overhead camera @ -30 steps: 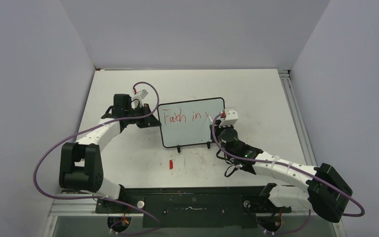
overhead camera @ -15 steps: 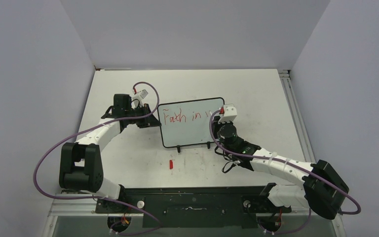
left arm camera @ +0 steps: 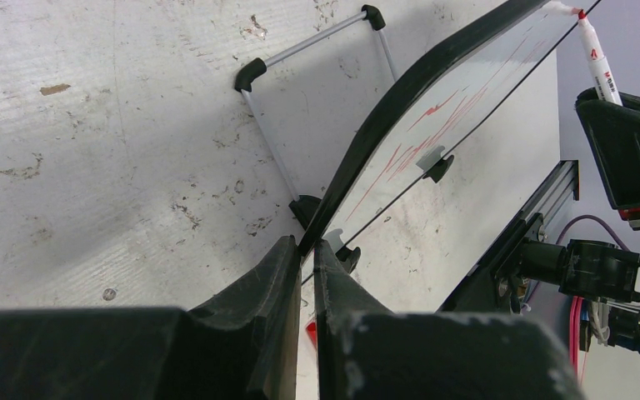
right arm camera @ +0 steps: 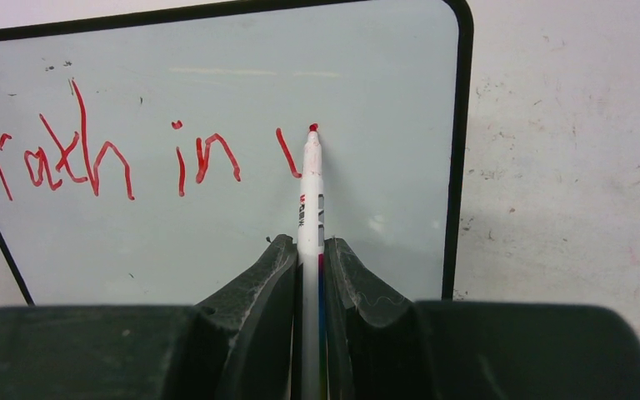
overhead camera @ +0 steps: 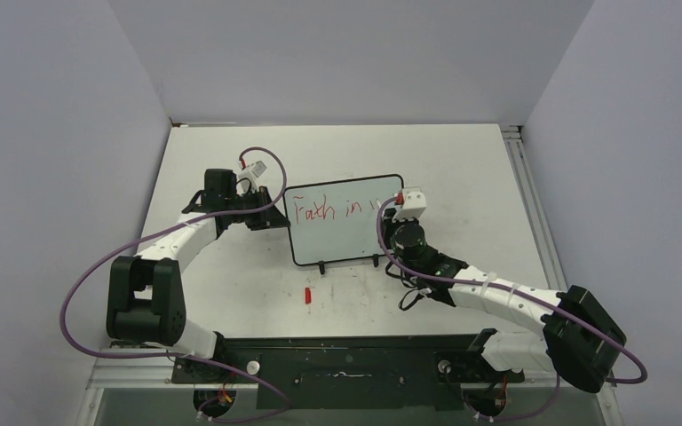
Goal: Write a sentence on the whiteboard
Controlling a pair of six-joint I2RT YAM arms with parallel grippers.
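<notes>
Top external + wrist views: board clamped, red line part-written

Top external view: the whiteboard (overhead camera: 346, 222) stands propped on the table (overhead camera: 462, 169) near its centre, face toward the arm bases, resting on two black feet (overhead camera: 321, 266) at its lower edge. L arm reaches in from the left; the left gripper (overhead camera: 273, 218) sits at the board's left edge. R arm comes from the right, w/ the right gripper (overhead camera: 392, 213) at the board's upper right corner. A small red piece (overhead camera: 307, 295) lies on the table in front of the board, apart from it.

Left wrist view: jaws nearly closed, pinching the board's black frame, which runs straight into the narrow gap btw the fingers. Red strokes show obliquely on the face.

Right wrist view: jaws clamped on a white marker (right arm camera: 310, 208) w/ red tip, barrel pointing up at the board. The sentence (right arm camera: 100, 154) runs along the upper part of the face, slanting slightly, and reads approx. "Faith in" plus one short curved stroke. Marker tip sits just right of that stroke, in the upper right area. Tip-to-board contact: cannot tell.
</notes>
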